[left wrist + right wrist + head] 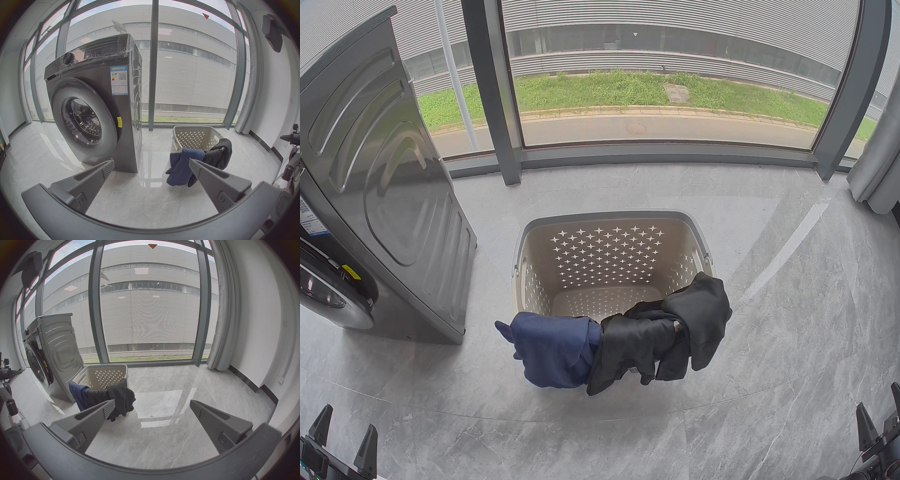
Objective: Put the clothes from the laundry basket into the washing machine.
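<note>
Clothes: a blue garment (553, 350) and a black garment (662, 331), touching side by side, both draped over the near rim of the laundry basket (612, 219) with their ends hanging down its outer wall. Basket: beige, perforated, upright on the grey floor (800, 281) before the window (675, 75). Washing machine (381, 187): on the floor near the basket's left side, round door (82, 120) closed. Left gripper (347, 422) and right gripper (876, 400): fingers spread wide, holding nothing, at the floor's near corners, well apart from the basket
</note>
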Motion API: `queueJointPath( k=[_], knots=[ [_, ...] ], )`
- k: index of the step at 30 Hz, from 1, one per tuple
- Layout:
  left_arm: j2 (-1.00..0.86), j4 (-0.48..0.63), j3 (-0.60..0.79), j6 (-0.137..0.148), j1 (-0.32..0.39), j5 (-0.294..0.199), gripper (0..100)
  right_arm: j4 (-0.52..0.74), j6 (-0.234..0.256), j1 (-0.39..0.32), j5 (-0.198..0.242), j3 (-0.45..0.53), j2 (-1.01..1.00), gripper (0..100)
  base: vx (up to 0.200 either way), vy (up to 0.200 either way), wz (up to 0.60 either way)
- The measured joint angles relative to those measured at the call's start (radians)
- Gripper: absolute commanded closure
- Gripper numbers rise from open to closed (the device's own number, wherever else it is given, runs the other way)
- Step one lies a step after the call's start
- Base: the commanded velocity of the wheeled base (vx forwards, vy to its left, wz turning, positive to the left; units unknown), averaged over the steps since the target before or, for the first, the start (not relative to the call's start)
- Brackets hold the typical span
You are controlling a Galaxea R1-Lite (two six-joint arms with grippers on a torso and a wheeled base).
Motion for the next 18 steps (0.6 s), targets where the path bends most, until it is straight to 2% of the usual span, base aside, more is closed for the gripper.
queueJointPath(
  k=[18],
  knots=[
    [0.000,0.000,0.000,0.000,0.000,-0.001,0,0.000,0.001,0.000,0.000,0.000,0.000,0,0.000,0.200,0.00]
  ],
)
